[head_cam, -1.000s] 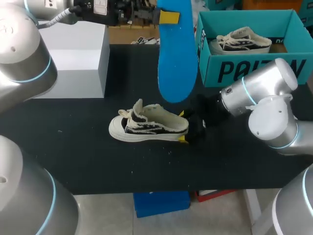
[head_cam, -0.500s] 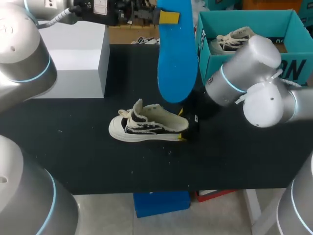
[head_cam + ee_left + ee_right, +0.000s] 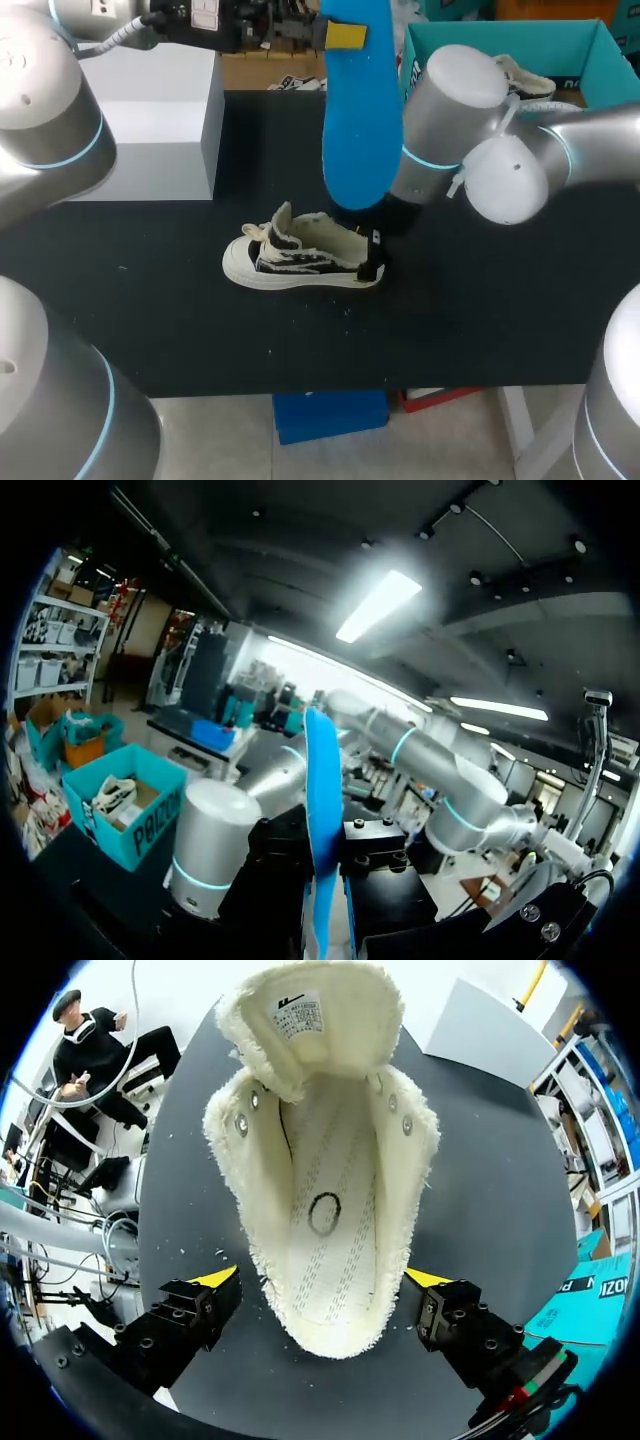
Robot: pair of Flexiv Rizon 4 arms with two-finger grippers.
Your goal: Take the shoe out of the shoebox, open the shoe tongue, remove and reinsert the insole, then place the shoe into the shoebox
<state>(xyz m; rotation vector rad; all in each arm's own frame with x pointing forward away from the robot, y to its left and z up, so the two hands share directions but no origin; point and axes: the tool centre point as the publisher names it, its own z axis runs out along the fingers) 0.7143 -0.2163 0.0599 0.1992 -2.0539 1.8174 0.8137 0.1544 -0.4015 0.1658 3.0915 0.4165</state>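
A cream and black shoe (image 3: pixel 300 255) lies on its sole on the black table, toe to the left. In the right wrist view the shoe (image 3: pixel 325 1160) has its tongue pulled open and its inside bare. My right gripper (image 3: pixel 372 258) is at the heel; its open fingers (image 3: pixel 322 1280) stand either side of the heel without clamping it. My left gripper (image 3: pixel 347 35) is high above the table, shut on a blue insole (image 3: pixel 355 110) that hangs down over the shoe. In the left wrist view the insole (image 3: pixel 322 820) stands edge-on between the left fingers.
The teal shoebox (image 3: pixel 540 40) stands at the back right with a second shoe (image 3: pixel 525 78) in it, partly hidden by my right arm (image 3: pixel 470 120). A pale grey block (image 3: pixel 150 110) sits at the back left. The table's front edge runs close below the shoe.
My right arm has turned and shifted a little, and its open gripper has stayed at the shoe's heel. The left arm and the insole have stayed put.
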